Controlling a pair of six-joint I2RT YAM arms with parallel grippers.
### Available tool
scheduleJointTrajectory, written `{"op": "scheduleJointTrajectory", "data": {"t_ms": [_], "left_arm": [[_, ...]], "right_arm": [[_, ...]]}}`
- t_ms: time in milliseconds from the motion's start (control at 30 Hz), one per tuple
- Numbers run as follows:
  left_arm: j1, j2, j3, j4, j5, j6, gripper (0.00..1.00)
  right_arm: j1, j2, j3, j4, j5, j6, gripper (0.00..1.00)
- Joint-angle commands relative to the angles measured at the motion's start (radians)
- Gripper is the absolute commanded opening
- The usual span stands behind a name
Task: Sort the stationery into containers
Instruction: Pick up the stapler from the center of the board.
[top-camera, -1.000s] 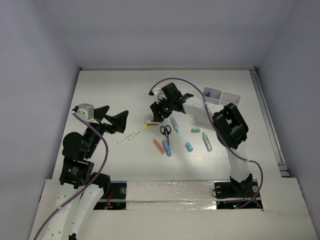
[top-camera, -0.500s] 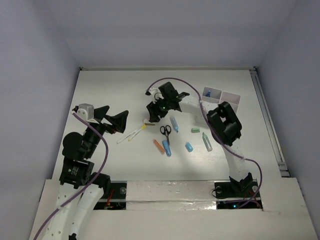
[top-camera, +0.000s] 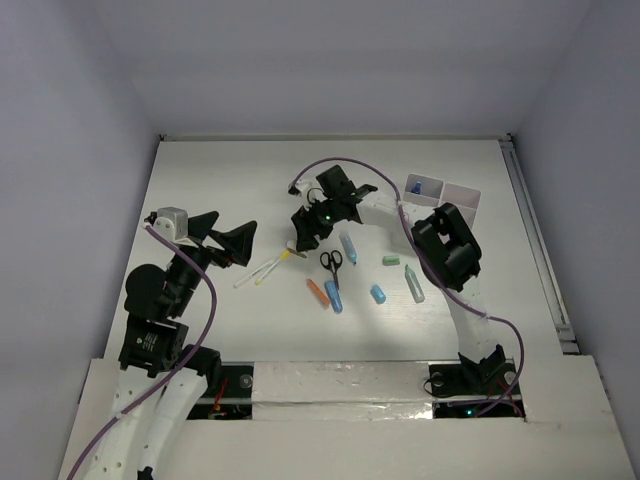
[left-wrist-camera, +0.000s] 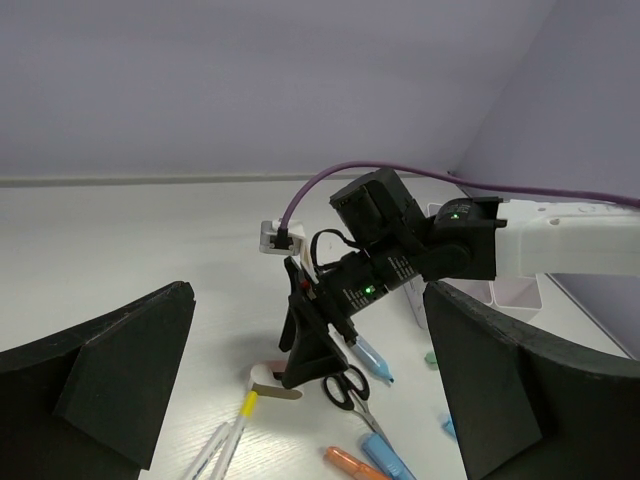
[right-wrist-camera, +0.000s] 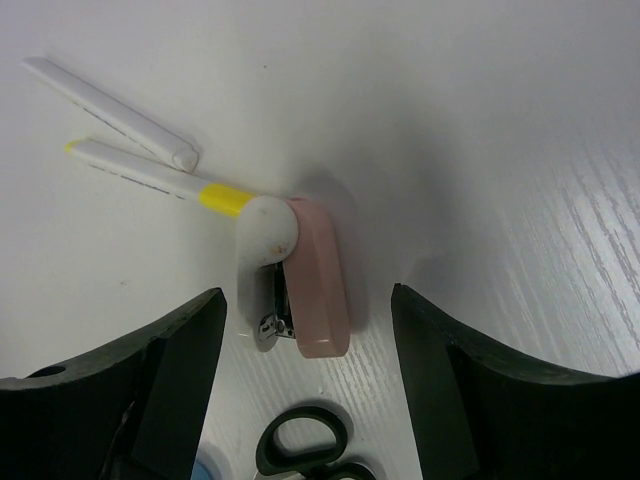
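The pink-beige piece (right-wrist-camera: 318, 285), a small stapler with a white base, lies on the table between the open fingers of my right gripper (right-wrist-camera: 308, 300), which hangs just above it and touches nothing. In the top view it shows beside that gripper's fingertips. Two white pens, one yellow-tipped, lie just to its left. Black-handled scissors (top-camera: 331, 262) lie to its right. My left gripper (top-camera: 226, 240) is open and empty, left of the pens. The white containers (top-camera: 447, 194) stand at the back right.
An orange marker (top-camera: 318, 293) and a blue marker (top-camera: 333, 296) lie near the scissors. Another blue marker (top-camera: 348, 246), a small blue piece (top-camera: 378, 294), a mint eraser (top-camera: 392, 260) and a small bottle (top-camera: 414, 284) lie further right. One container compartment holds a blue item (top-camera: 421, 186).
My right gripper has moved a little left and down over the pink-beige piece, and its elbow has shifted left. The left arm has not moved.
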Motion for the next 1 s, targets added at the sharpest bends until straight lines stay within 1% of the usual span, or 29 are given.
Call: {"op": "scheduleJointTrajectory", "data": {"t_ms": [0, 167, 333, 467, 667, 733, 767, 800, 900, 967], "left_arm": [[-0.004, -0.011, 0.027, 0.057, 0.014, 0.007, 0.99], [-0.004, -0.013, 0.027, 0.059, 0.017, 0.007, 0.99], [-0.004, -0.011, 0.027, 0.06, 0.018, 0.006, 0.99], [-0.004, -0.01, 0.026, 0.063, 0.021, 0.004, 0.99], [-0.004, -0.01, 0.027, 0.063, 0.02, 0.004, 0.99], [-0.004, -0.011, 0.027, 0.063, 0.021, 0.006, 0.99], [-0.004, -0.011, 0.026, 0.063, 0.021, 0.006, 0.99], [-0.004, -0.013, 0.027, 0.063, 0.021, 0.004, 0.99], [-0.004, -0.014, 0.027, 0.063, 0.021, 0.006, 0.99], [-0.004, -0.016, 0.027, 0.062, 0.02, 0.006, 0.99]], "right_arm": [[0.009, -0.017, 0.026, -0.018, -0.054, -0.014, 0.73], [0.009, 0.005, 0.02, -0.036, -0.057, -0.014, 0.73], [0.027, 0.002, -0.01, -0.032, -0.008, -0.012, 0.71], [0.037, -0.001, -0.022, -0.027, 0.048, -0.003, 0.64], [0.047, -0.017, -0.045, -0.029, 0.124, -0.005, 0.61], [0.057, -0.038, -0.069, -0.006, 0.167, 0.002, 0.56], [0.057, -0.046, -0.08, 0.005, 0.173, 0.005, 0.5], [0.057, -0.055, -0.088, 0.029, 0.181, 0.014, 0.47], [0.057, -0.101, -0.118, 0.082, 0.212, 0.04, 0.39], [0.057, -0.15, -0.138, 0.123, 0.227, 0.057, 0.36]]}}
